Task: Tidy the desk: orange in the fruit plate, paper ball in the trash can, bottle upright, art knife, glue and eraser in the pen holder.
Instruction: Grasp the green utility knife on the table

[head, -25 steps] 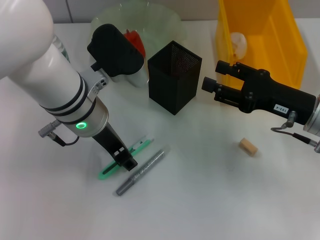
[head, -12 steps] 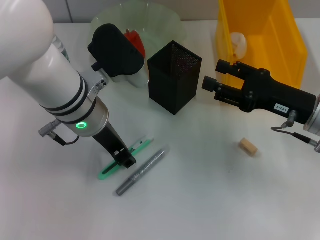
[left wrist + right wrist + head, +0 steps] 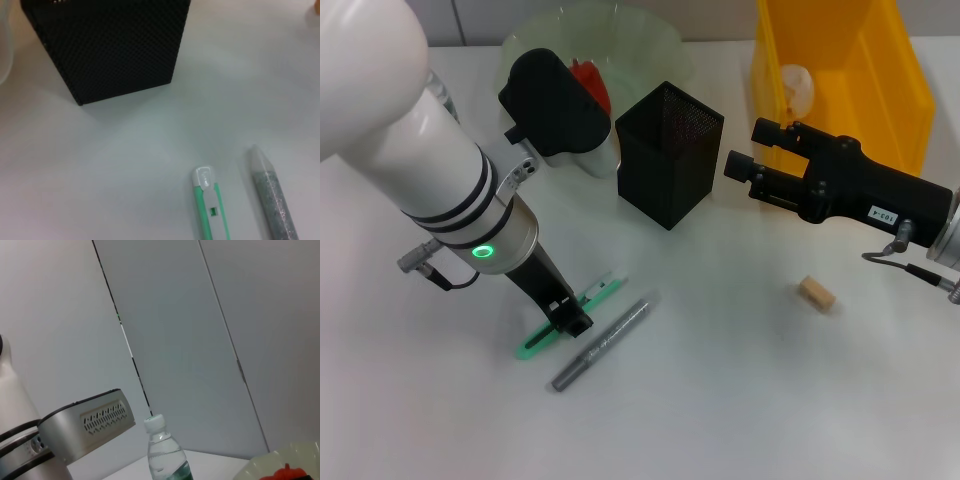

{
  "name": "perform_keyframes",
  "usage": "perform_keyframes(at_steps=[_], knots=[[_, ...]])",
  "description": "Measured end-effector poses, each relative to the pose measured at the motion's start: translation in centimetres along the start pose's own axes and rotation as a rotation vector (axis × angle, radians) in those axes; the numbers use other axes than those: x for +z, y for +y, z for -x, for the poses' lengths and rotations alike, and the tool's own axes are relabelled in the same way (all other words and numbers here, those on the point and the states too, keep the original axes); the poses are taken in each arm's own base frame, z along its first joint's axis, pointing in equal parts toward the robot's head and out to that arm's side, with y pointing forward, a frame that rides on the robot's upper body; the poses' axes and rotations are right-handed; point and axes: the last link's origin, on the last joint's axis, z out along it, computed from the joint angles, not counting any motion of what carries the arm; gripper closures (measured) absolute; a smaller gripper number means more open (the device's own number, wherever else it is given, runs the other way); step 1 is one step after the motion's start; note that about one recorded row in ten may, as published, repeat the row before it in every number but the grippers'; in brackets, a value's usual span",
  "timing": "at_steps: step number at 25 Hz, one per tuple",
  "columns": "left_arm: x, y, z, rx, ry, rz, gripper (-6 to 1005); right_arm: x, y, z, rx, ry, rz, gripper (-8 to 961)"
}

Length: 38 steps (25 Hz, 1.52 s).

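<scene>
The left gripper point(image 3: 572, 322) is low over the white desk point(image 3: 720, 400), and its black fingertip covers the middle of the art knife point(image 3: 595, 294). If its fingers are closed on the knife or only around it, the pictures do not tell. The knife is a flat, slim green plastic piece with a white rounded end, and it lies on the desk. Just beside it, almost parallel, lies the glue point(image 3: 603, 342), a grey stick with a glittery surface and a pointed pale tip.

Behind them stands the pen holder point(image 3: 669, 153), a square black box of fine metal mesh, open on top. Near it, on the left side, is the fruit plate point(image 3: 650, 45), a pale green translucent bowl with wavy rim, and something red-orange is inside, partly hidden by the arm.

The right gripper point(image 3: 735, 168) hangs above the desk beside the pen holder; its two black fingers are in plain view and stand wide open. Below it, well apart, the eraser point(image 3: 817, 292) lies on the desk, a small tan block. The trash can point(image 3: 890, 90) is a yellow plastic bin, and a crumpled white paper ball point(image 3: 797, 87) lies in it. In the right wrist view a clear plastic bottle point(image 3: 166, 452) with white cap stands upright.
</scene>
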Motion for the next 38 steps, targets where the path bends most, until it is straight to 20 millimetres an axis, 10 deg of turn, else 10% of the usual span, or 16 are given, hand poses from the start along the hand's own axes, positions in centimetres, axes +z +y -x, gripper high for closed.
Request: perform_keyframes(at_steps=[38], knots=[[0.35,0.18,-0.32,0.043,-0.015,-0.018,672,0.06,-0.08,0.02,-0.001,0.002,-0.004,222]])
